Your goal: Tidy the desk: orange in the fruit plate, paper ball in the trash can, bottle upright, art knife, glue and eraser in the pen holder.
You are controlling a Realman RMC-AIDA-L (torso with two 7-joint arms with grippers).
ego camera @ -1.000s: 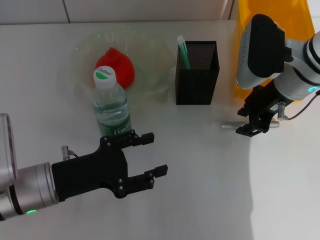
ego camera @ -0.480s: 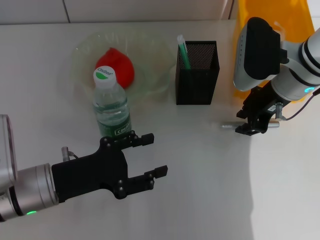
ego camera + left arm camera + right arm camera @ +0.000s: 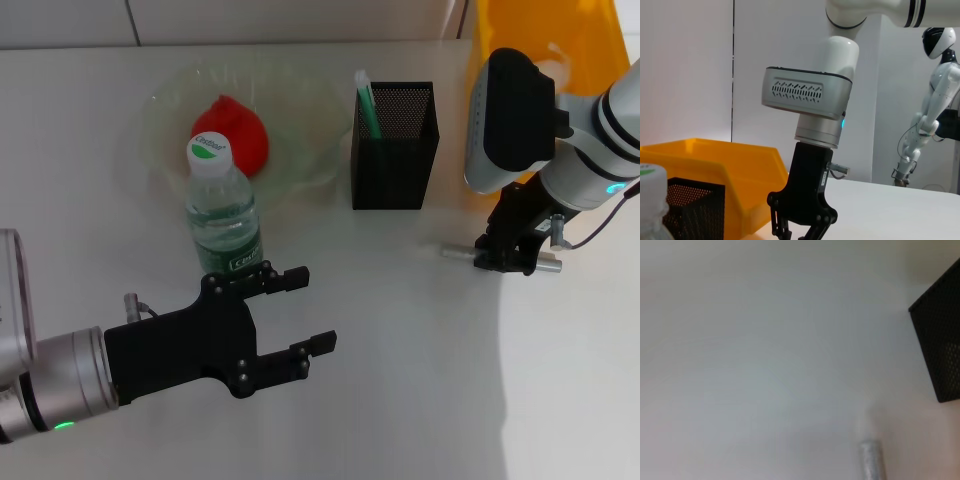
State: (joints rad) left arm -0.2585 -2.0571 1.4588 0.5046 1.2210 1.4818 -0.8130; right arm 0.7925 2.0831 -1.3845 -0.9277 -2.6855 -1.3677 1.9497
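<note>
White desk [image 3: 400, 380]; right hand [image 3: 508, 262] straddling silver stick [image 3: 458, 253].

1. The right gripper [image 3: 508, 262] sits right over a thin silver stick [image 3: 456, 253]; only the stick's ends poke out either side of the jaws, so what it is can't be told.
2. In the right wrist view that stick [image 3: 873, 460] is blurred and cut off by the edge.
3. The pen holder [image 3: 940, 352] shows only one corner there.
4. The trash can [image 3: 545, 40], beyond the right jaws, is half hidden by the arm and cropped.
5. The bottle [image 3: 652, 205] is cropped to a cap and shoulder in the left wrist view.
6. The bottle's [image 3: 222, 215] base hides behind the left gripper [image 3: 300, 310].
</note>
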